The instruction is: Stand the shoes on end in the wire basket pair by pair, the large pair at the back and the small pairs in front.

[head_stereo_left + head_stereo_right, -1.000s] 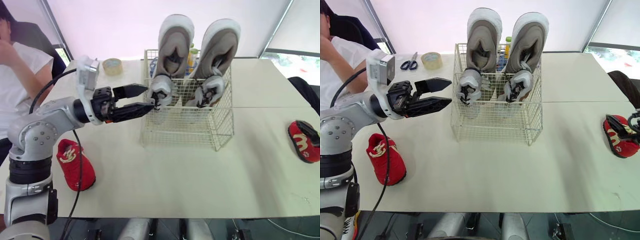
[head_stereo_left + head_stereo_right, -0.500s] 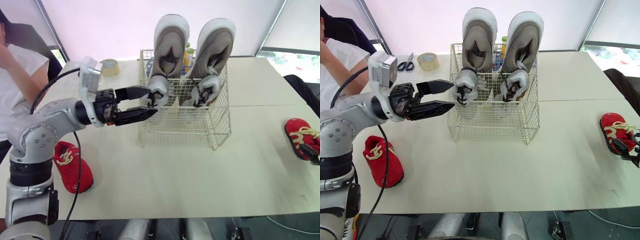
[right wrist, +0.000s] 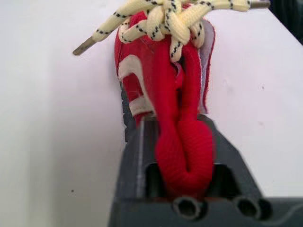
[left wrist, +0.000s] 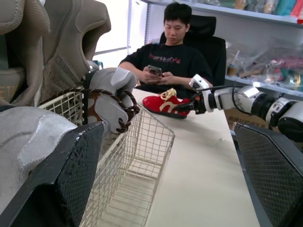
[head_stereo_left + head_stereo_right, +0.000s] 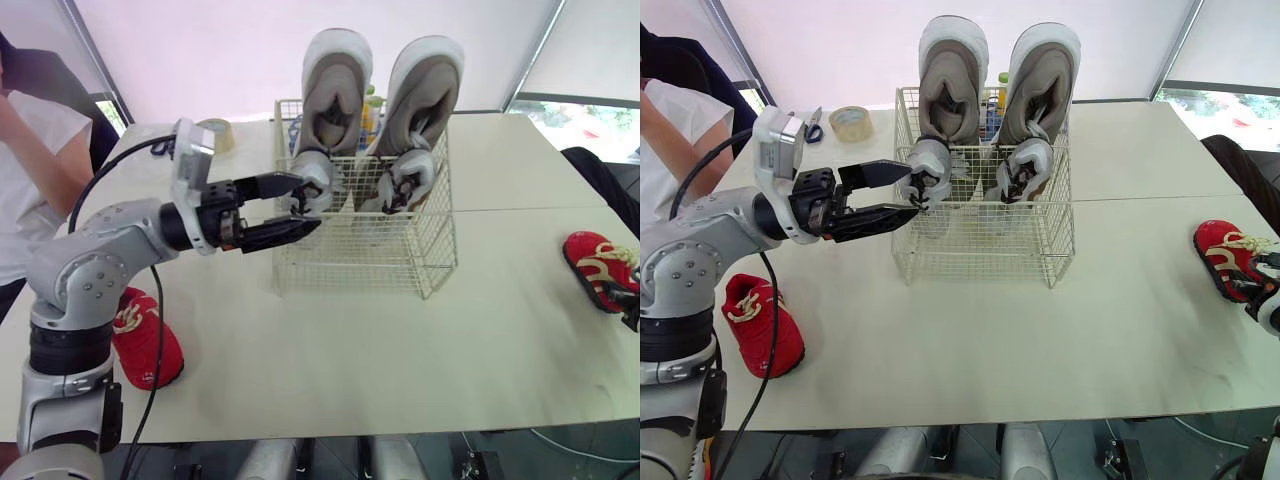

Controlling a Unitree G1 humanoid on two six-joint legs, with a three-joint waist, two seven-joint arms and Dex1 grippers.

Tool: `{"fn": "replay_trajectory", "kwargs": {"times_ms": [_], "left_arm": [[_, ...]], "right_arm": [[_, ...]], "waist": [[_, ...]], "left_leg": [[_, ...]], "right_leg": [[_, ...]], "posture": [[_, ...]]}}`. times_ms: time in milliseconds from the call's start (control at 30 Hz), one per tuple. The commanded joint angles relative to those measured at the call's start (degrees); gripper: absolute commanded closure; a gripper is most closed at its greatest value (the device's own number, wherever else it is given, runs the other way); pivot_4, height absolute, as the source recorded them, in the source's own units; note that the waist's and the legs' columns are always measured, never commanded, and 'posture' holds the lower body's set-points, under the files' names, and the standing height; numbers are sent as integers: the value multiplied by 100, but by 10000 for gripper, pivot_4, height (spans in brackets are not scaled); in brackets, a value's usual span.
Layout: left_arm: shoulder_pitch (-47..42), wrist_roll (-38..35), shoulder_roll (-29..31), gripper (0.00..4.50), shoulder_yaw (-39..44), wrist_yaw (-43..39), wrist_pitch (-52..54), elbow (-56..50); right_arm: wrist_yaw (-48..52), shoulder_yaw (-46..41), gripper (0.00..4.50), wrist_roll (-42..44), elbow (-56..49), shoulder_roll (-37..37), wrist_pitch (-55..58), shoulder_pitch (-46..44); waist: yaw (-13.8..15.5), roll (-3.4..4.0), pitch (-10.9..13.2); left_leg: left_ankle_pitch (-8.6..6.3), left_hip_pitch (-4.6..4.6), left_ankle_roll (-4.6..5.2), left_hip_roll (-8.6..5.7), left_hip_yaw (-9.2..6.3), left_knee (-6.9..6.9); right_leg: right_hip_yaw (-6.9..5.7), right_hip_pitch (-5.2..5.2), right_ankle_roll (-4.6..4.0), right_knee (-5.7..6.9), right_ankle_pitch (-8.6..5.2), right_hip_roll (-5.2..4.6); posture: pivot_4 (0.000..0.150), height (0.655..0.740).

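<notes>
Currently small-pair step: grey pair upright at wire basket back; right gripper pinches red shoe at table edge; left gripper spread beside basket. Next, likely: lift shoe to front.

no writing can be read anywhere. the person's black t-shirt carries a line of red print across the chest, too small to make out. the red shoe on the right has pale markings, not legible as letters.
</notes>
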Motion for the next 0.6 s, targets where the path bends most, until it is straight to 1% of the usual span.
{"fn": "replay_trajectory", "kwargs": {"times_ms": [33, 133, 233, 333, 367, 467, 600], "left_arm": [[-343, -82, -25, 0, 158, 76, -5, 160], [-635, -201, -66, 0, 232, 119, 128, 530], [-908, -257, -87, 0, 243, 71, 214, 883], [-1389, -365, -107, 0, 243, -51, 486, 1479], [-1516, -398, -98, 0, 238, -107, 591, 1633], [-1908, -466, -52, 0, 225, -365, 864, 2090], [-2328, -356, 78, 0, 132, -796, 1104, 2579]], "right_arm": [[-99, -449, 43473, 283, -1196, -154, 42, 61], [-280, -844, 43473, 584, -2670, -298, 245, -43], [-228, -860, 43473, 807, -3949, -468, 341, -269], [357, -452, 43473, 1090, -5134, -817, -84, -733], [497, -324, 43473, 1136, -5375, -879, -181, -844], [824, 376, 43473, 947, -5956, -1080, -553, -1158], [1057, 1458, 43473, 505, -6352, -1077, -1158, -1863]], "waist": [[3, 6, 2], [-4, 54, 17], [-12, 64, 19], [-2, 61, 21], [-5, 55, 24], [-5, 34, 33], [3, 19, 43]], "left_leg": [[0, 0, 0, 0, 0, 0], [0, -2, 0, -1, 0, 0], [1, -3, -1, 0, 0, -3], [5, -2, -8, 1, -4, -14], [6, -3, -9, 1, -6, -18], [5, -3, -9, 1, -8, -21], [4, -8, -7, -6, -6, -15]], "right_leg": [[0, -1, 0, 1, 0, 0], [1, -2, 1, 2, 1, -1], [4, -11, 6, 10, 1, 0], [0, -15, 7, 12, 0, 1], [-1, -17, 7, 10, 0, 2], [-3, -13, 10, 0, -2, 1], [-1, -11, 9, -11, -3, -4]], "posture": [[1500, 7400], [1500, 7400], [1500, 7400], [1500, 7400], [1500, 7400], [1500, 7400], [1500, 7400]]}}
